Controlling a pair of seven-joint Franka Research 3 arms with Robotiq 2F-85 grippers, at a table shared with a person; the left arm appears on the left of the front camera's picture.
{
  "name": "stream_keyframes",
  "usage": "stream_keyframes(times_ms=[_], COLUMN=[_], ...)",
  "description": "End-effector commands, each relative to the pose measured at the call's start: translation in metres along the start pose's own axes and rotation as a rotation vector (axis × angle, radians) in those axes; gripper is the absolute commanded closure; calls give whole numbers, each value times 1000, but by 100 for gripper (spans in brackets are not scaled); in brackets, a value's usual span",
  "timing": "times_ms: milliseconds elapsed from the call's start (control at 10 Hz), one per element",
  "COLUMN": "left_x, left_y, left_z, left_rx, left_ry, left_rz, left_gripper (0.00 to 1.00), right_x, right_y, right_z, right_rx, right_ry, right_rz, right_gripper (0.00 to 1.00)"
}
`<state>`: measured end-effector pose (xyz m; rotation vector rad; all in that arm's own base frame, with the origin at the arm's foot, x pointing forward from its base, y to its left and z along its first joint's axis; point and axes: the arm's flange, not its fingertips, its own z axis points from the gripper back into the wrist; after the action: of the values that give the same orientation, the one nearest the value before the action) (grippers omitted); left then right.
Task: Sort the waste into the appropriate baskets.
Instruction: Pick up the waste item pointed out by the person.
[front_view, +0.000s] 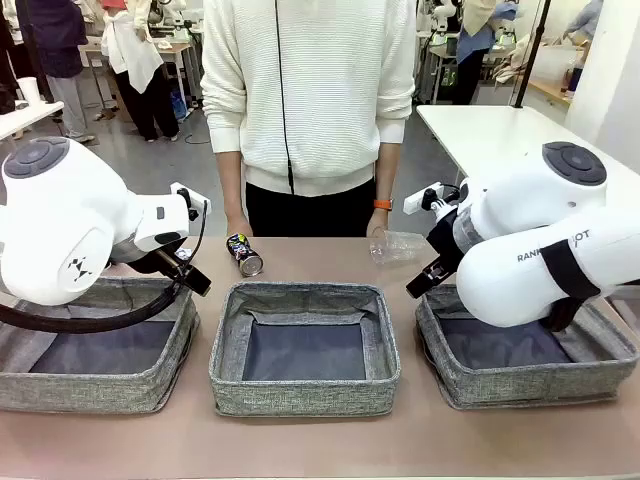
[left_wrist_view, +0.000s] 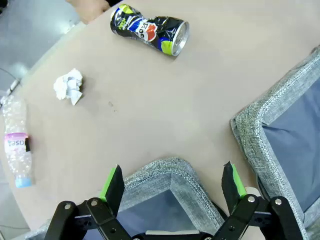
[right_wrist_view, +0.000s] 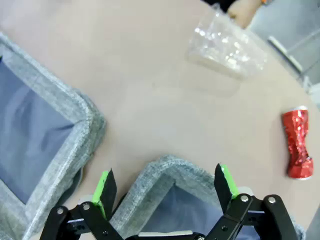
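**Both jaws spread wide over basket corners, litter loose on the bench**

Three low rectangular baskets of grey woven fabric, soft-sided and lined in darker grey, stand in a row on the smooth tan bench (front_view: 320, 445): the left basket (front_view: 95, 392), the middle basket (front_view: 300, 395) and the right basket (front_view: 520, 385).

The left jaws are released, with their green pads (left_wrist_view: 114, 181) well apart and nothing gripped. They hang above a rounded corner of the left basket. The middle basket's wall is just to one side. Beyond them, well apart from the pads, the dark printed can (left_wrist_view: 149, 29) lies on its side, dented at the waist, with its silver end showing. The crumpled white paper ball (left_wrist_view: 69, 86) sits nearer. The ribbed clear bottle (left_wrist_view: 17, 145), with a pink label and blue cap, lies flat by the bench's edge. A person's hand (left_wrist_view: 92, 7) is just beside the can.

The right jaws are also released and grip nothing. They hover over a corner of the right basket. Ahead of them the crinkled clear plastic cup (right_wrist_view: 227, 44) lies on its side, near the person's other hand (right_wrist_view: 240, 12). The crushed red can (right_wrist_view: 298, 144), pinched in the middle, lies off to the side.

From the front, the bulky white left arm (front_view: 60, 230) and right arm (front_view: 540, 250) cover parts of the outer baskets.
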<state>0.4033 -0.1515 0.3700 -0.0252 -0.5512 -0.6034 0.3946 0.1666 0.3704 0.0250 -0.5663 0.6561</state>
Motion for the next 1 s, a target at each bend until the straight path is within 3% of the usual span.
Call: stream_keyframes(times_ms=[0, 900], left_x=[0, 0], left_y=[0, 0], left_z=[0, 0], left_rx=[0, 0], left_ry=[0, 0], left_rz=[0, 0], left_gripper=[0, 0], right_x=[0, 0], right_y=[0, 0], right_z=[0, 0], right_rx=[0, 0], right_ry=[0, 0], right_rz=[0, 0], right_gripper=[0, 0])
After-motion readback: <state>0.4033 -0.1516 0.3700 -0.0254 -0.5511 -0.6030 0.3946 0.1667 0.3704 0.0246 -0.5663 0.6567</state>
